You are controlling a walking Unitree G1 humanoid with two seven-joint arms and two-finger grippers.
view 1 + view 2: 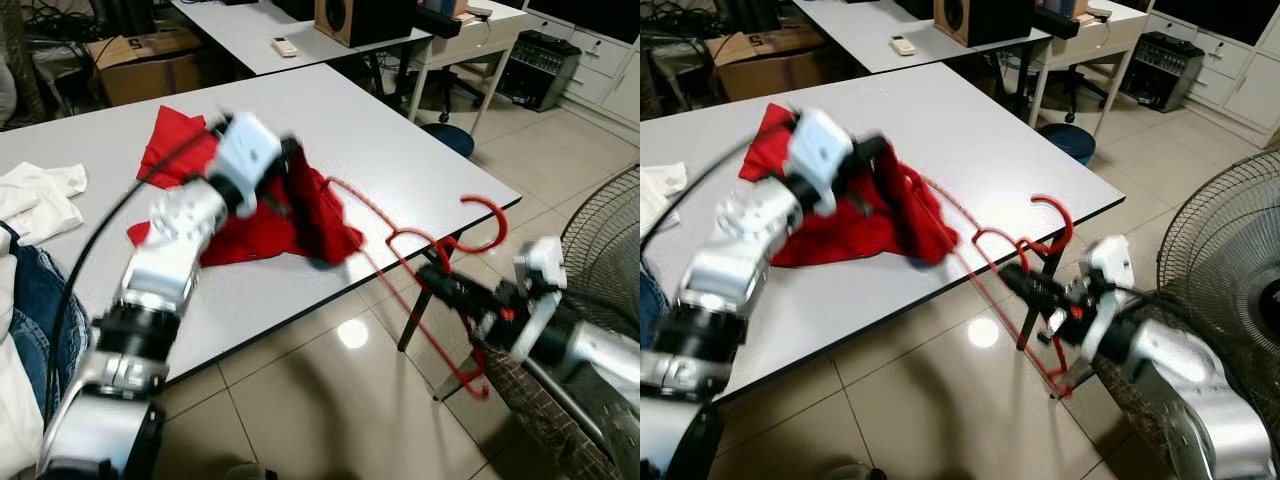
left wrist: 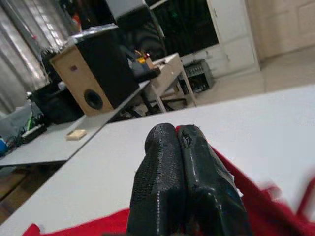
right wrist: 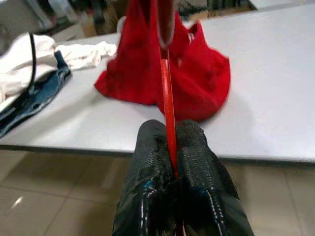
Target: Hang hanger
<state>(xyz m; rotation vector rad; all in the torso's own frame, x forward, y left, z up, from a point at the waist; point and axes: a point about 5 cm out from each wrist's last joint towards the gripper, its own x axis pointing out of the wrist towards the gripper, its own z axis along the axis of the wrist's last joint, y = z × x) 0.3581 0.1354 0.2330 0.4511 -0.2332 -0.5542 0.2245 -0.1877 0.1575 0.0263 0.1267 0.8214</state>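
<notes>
A red wire hanger [image 1: 405, 262] hangs off the front right edge of the white table [image 1: 400, 140], its hook [image 1: 492, 218] pointing up to the right. My right gripper [image 3: 172, 147] is shut on one of the hanger's thin bars, just past the table edge. The hanger's far end runs into a crumpled red garment [image 1: 270, 225] lying on the table. My left gripper [image 2: 178, 142] is raised over the garment with its fingers pressed together, and red cloth bunches at them. In the head views this arm is blurred.
A large floor fan [image 1: 600, 250] stands close behind my right arm. White clothes [image 1: 40, 195] and jeans [image 1: 30, 300] lie on the table's left side. A blue stool [image 1: 447, 137] and a second table with a speaker [image 1: 350, 18] stand behind.
</notes>
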